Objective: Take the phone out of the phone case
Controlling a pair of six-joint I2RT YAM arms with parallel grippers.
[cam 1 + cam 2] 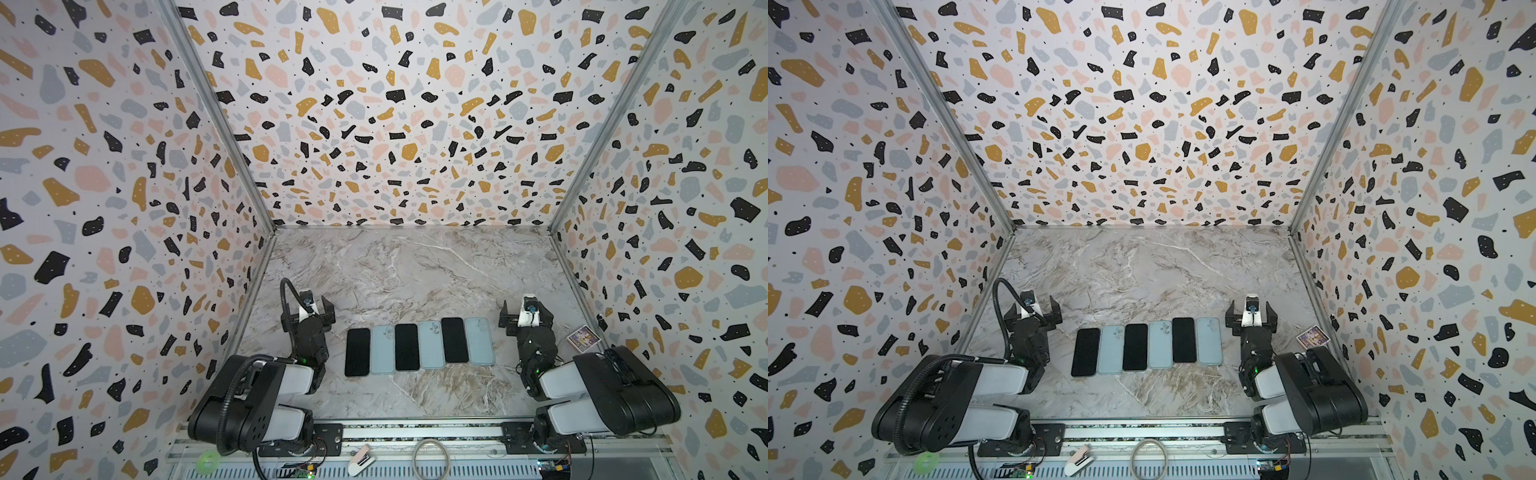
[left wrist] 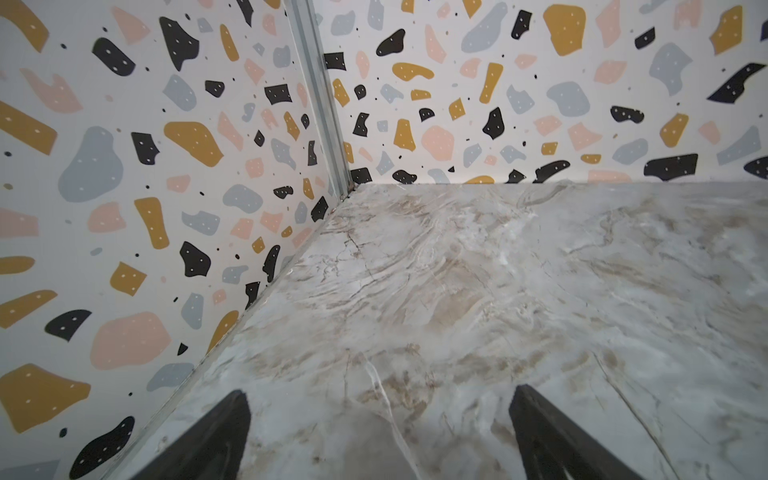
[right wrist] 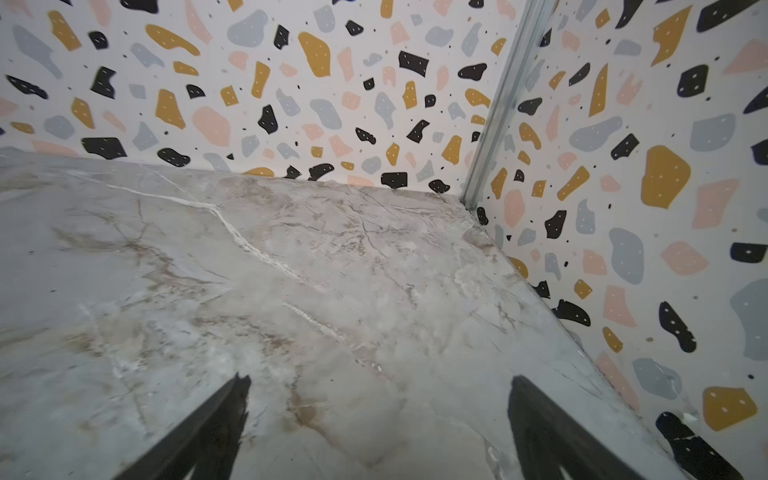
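Left hand (image 1: 307,315) and right hand (image 1: 527,313) stand wide open and empty over the bench (image 1: 415,270). Between them, black phones (image 1: 357,352) alternate with pale blue cases (image 1: 382,350). The print on the card (image 1: 583,338) beside the right hand is unreadable.

Left arm (image 1: 257,395) folded back at its base, elbow tucked, forearm pointing forward. Left gripper (image 1: 308,308) low, aimed at the back wall, jaws spread wide; the left wrist view shows both fingers (image 2: 208,440) far apart. Right arm (image 1: 602,386) mirrors it, also folded. Right gripper (image 1: 527,311) low, facing the back, jaws wide; fingers (image 3: 552,432) well apart in the right wrist view.
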